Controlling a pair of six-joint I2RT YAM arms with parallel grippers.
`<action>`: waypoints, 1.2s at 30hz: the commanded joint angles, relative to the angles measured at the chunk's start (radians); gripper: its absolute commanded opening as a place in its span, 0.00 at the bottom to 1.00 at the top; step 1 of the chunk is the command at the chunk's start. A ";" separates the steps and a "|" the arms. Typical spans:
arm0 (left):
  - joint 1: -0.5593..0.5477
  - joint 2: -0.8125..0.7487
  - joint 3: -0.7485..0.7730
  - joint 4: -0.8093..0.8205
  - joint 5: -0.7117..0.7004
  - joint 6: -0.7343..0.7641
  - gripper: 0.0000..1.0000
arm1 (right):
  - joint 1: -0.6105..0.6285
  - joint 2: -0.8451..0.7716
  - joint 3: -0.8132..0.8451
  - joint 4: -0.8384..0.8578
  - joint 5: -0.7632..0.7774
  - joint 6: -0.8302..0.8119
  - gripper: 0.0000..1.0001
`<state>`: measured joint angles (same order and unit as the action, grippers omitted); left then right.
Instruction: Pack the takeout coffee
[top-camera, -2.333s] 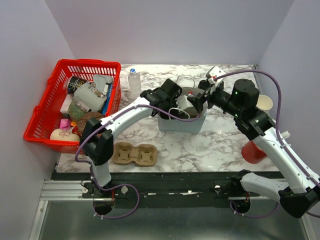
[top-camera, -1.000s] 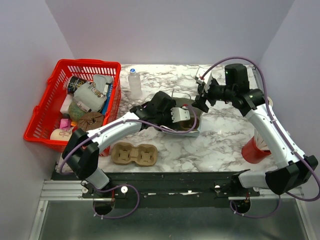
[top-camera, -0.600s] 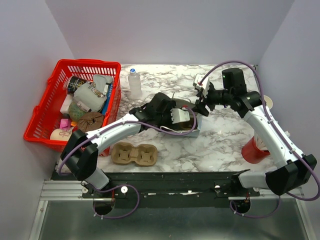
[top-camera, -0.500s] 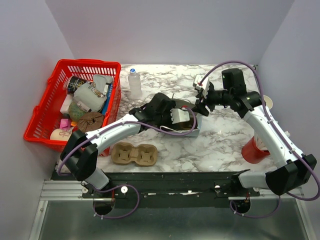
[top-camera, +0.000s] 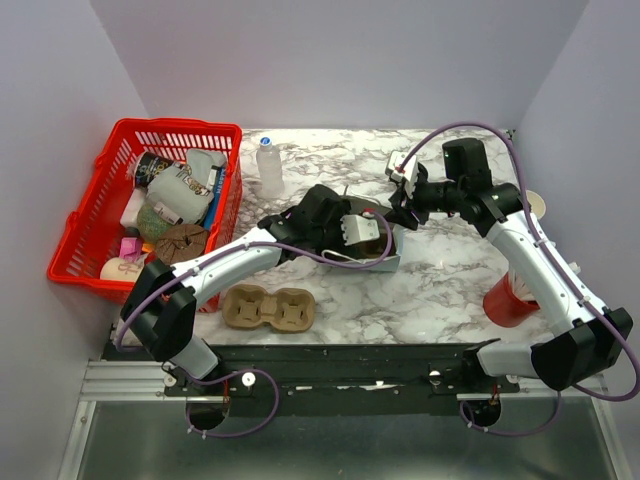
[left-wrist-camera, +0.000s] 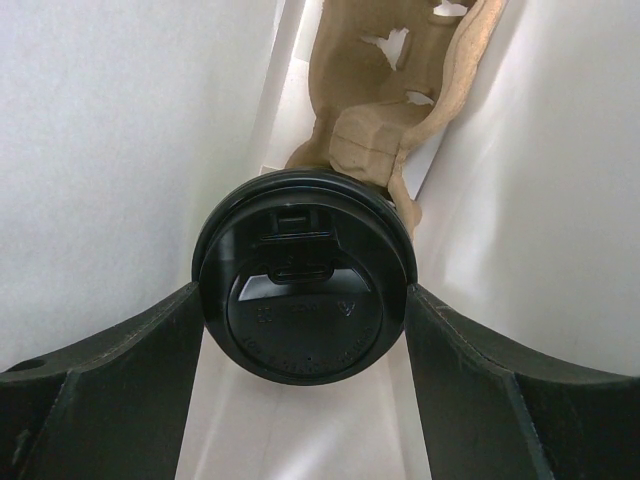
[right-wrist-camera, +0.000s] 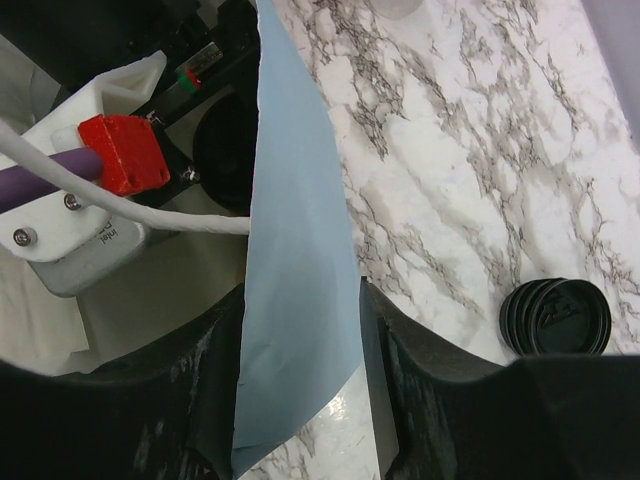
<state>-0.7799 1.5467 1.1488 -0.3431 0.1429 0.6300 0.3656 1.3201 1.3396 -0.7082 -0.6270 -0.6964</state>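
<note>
Takeout coffee down inside the bag, not yet seated.

My left gripper (left-wrist-camera: 305, 300) is pinching the takeout coffee (left-wrist-camera: 303, 325) by its round black plastic sip lid, deep in the pale blue paper bag (right-wrist-camera: 295, 200), just short of the moulded brown pulp cup carrier (left-wrist-camera: 370, 110). My right gripper (right-wrist-camera: 300, 300) straddles the bag's wall; I cannot tell whether it has bitten. If that thin paper slips free, the mouth could fold onto my arm. Squeezing at the lid could pop it off, and a missed pocket would tip the cup.
</note>
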 joint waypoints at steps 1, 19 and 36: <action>0.013 0.035 -0.043 -0.100 0.017 -0.075 0.77 | -0.001 0.008 -0.011 -0.039 -0.020 0.009 0.54; 0.013 0.021 0.049 -0.097 0.012 -0.159 0.98 | -0.001 0.022 0.004 -0.034 -0.008 0.047 0.52; 0.013 0.020 0.085 -0.065 -0.008 -0.204 0.98 | -0.001 0.059 0.055 -0.056 0.006 0.084 0.20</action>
<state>-0.7742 1.5604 1.2152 -0.3958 0.1429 0.4686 0.3656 1.3746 1.3663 -0.7052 -0.6178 -0.6209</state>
